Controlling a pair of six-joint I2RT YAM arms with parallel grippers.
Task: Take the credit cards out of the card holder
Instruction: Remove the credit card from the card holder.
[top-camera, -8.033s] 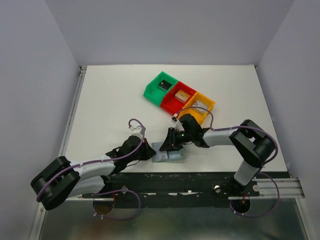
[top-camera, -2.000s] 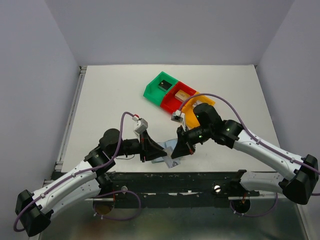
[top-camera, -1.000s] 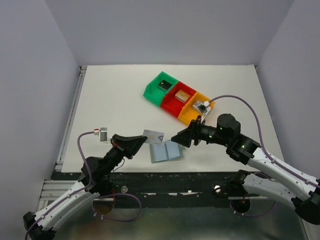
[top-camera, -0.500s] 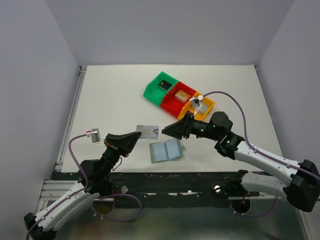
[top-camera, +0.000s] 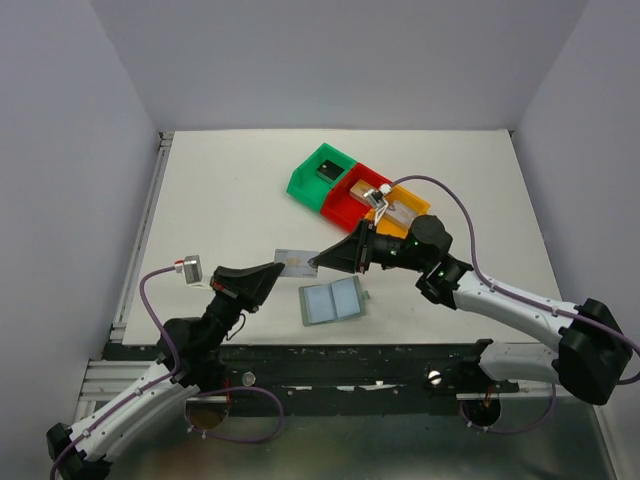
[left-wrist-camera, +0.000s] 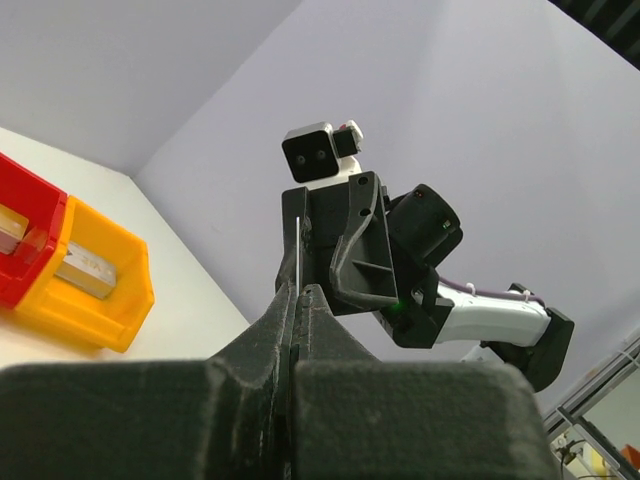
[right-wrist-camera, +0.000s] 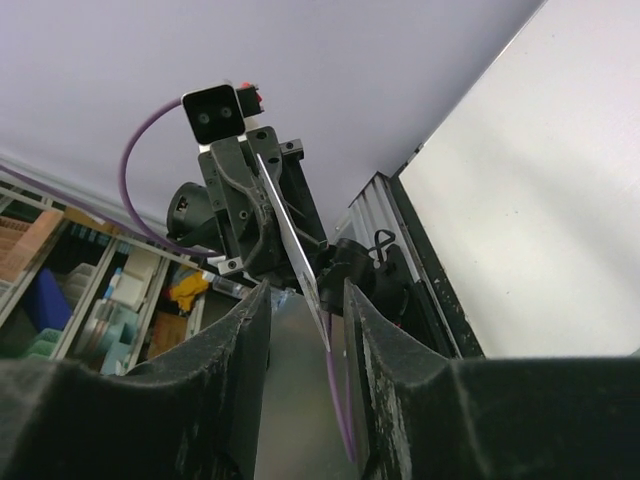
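The left gripper's black plastic jaws are pinched together on one end of the thin silver-grey card, holding it off the table. The right gripper straddles the card's other end, jaws apart with a gap either side. Below them the soft grey-blue card holder lies open and flat. Farther back, glossy green, red and orange bins touch in a row, with a black card in the green one and a tan block in the red. The tabletop is matte white, and the walls around it are plain pale grey.
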